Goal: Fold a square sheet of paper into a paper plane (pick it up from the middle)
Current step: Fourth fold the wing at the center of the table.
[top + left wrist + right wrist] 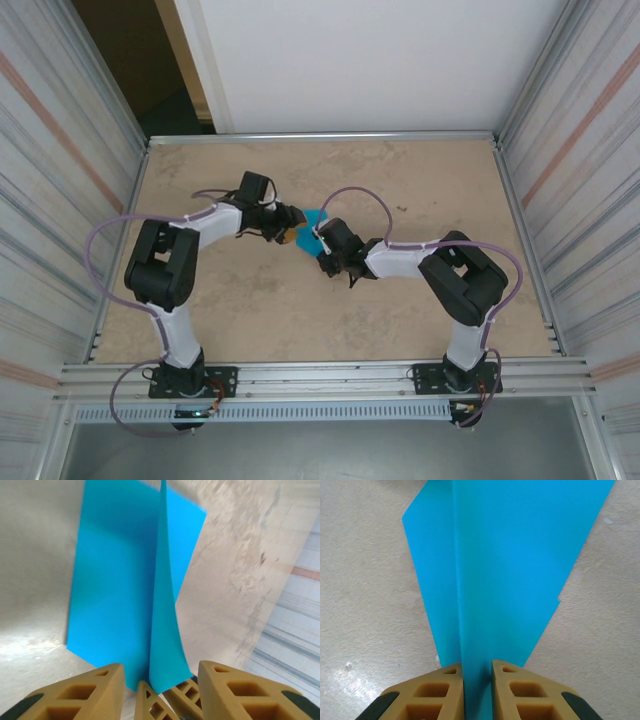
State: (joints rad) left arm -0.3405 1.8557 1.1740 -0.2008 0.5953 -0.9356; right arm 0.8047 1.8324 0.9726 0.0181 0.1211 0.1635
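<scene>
A part-folded cyan paper plane (316,220) lies at the middle of the table (420,180), its centre crease standing up. The right gripper (478,669) is part open around that crease. The left gripper (161,674) is open, clear of it, not gripping. The paper looks light, floppy and easily crumpled, so the doubled crease is probably the firmest hold.

1. The overhead camera sat high behind the arm bases (185,380), looking down across the whole table (400,170).
2. The left wrist camera looked past the left fingers (75,695), close over the blue paper (115,580).
3. The right wrist camera looked past the right fingers (435,695), closer still.
4. All three shared that paper, mid-table.
</scene>
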